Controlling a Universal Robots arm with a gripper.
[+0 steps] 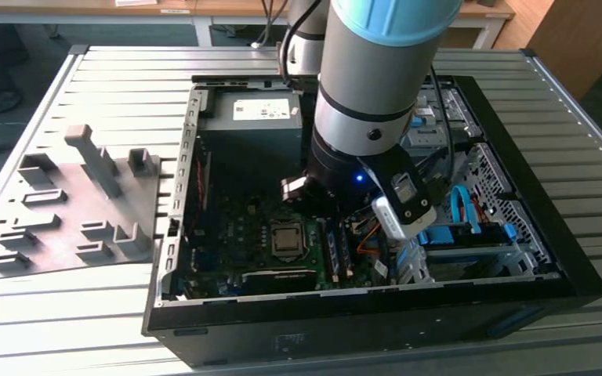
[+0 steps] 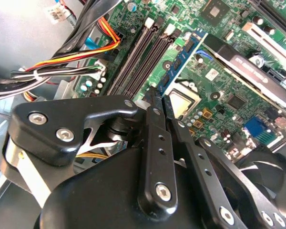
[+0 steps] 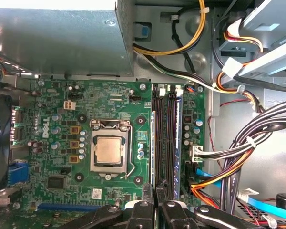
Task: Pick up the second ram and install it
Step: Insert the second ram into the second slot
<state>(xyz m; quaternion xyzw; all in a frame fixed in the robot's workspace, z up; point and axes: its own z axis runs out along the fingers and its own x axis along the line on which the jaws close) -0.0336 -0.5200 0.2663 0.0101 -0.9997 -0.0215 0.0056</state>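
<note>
The second ram (image 2: 181,62) is a thin, dark stick with a bluish sheen, and my gripper (image 2: 158,95) is shut on one end of it. In the first wrist view the ram (image 3: 153,148) shows edge-on. It runs away from my gripper (image 3: 155,192) along the side of the dark memory slots (image 3: 167,143) that faces the processor socket (image 3: 108,150). I cannot tell whether it sits in a slot or hangs just above the board. In the exterior view my arm (image 1: 369,117) reaches down into the open computer case (image 1: 175,196), over the motherboard.
Cable bundles (image 3: 248,143) crowd the far side of the slots from the socket, and a power supply (image 1: 254,117) stands at the back of the case. A black card (image 2: 248,67) lies in front of the socket. A grey holder tray (image 1: 71,211) lies at the exterior view's left.
</note>
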